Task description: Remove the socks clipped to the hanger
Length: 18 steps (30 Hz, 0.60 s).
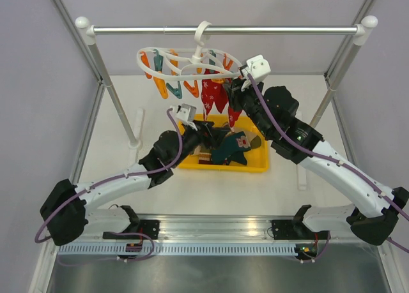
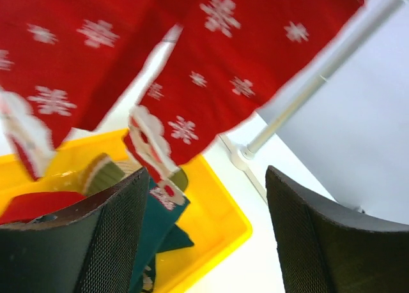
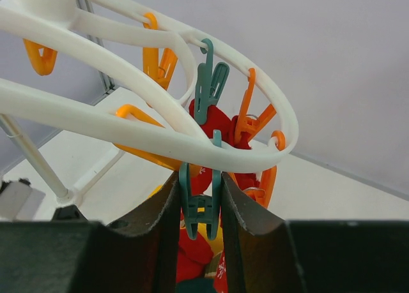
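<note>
Right claw clamped tight on teal peg, hanger ring just above it. Left claw spread wide, holding nothing, touching nothing. Red socks hang just above and ahead of it, yellow tray below on bench.

Blurred red socks run past the top edge.

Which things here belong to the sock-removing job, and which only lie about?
Job: red socks, hanger, teal peg squeezed by right tool, open left tool, yellow bin.
Lying about: rail, free orange pegs.
</note>
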Available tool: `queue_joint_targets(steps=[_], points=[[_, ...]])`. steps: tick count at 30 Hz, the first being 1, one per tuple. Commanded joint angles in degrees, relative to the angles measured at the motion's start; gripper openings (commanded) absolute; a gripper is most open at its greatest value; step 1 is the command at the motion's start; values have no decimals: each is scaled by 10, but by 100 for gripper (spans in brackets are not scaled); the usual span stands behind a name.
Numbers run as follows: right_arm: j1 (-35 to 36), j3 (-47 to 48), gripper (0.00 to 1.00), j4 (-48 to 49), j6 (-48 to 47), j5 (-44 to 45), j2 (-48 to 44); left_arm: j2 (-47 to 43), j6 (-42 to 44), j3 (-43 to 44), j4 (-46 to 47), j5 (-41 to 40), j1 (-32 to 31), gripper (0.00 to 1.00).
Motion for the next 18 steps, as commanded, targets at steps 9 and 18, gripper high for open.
queue_joint_targets(steps=[9, 18], points=[[1, 16, 5, -4, 15, -5, -7, 137, 82, 73, 70, -152, -84, 79], [1, 30, 5, -14, 19, -12, -7, 224, 107, 143, 44, -283, -97, 73]])
